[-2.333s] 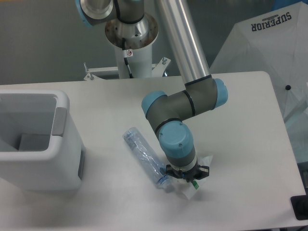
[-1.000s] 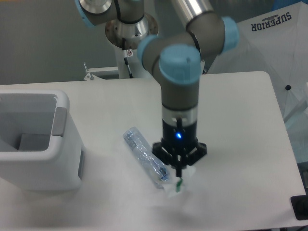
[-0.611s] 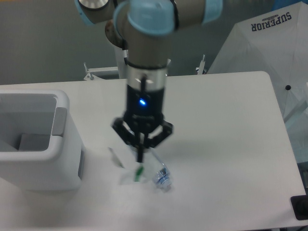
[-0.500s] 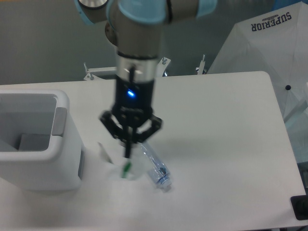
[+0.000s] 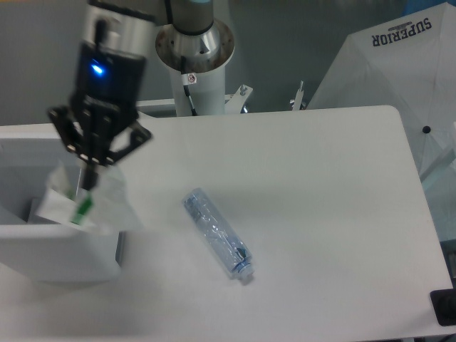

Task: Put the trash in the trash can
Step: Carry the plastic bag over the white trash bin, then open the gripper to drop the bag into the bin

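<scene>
One piece, the crushed bottle (image 5: 216, 234), lies diagonally at lower centre of the white table (image 5: 320, 185), while at left the gripper (image 5: 88, 184) pinches the crumpled wrapper (image 5: 89, 203), which dangles at the right front edge of the trash can (image 5: 43, 239), so moving it over the opening looks next.
</scene>
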You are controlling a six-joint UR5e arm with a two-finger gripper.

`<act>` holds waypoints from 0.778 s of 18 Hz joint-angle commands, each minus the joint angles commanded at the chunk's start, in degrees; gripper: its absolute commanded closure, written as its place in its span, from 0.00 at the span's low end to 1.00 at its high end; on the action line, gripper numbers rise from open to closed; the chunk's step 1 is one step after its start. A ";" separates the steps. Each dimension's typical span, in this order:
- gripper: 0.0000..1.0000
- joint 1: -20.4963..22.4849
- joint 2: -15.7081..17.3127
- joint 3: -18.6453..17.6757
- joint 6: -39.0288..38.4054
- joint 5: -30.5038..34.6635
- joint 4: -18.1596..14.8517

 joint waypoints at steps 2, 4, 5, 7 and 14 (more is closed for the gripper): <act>1.00 -1.32 0.00 0.00 -0.62 -0.70 0.00; 1.00 -2.90 -0.09 0.00 -0.62 -2.02 0.00; 1.00 -3.17 -0.09 -0.09 -1.06 -2.81 0.00; 1.00 -3.17 -0.17 -0.09 -2.46 -5.00 0.00; 0.62 -3.26 -0.79 -3.25 -1.42 -6.60 0.35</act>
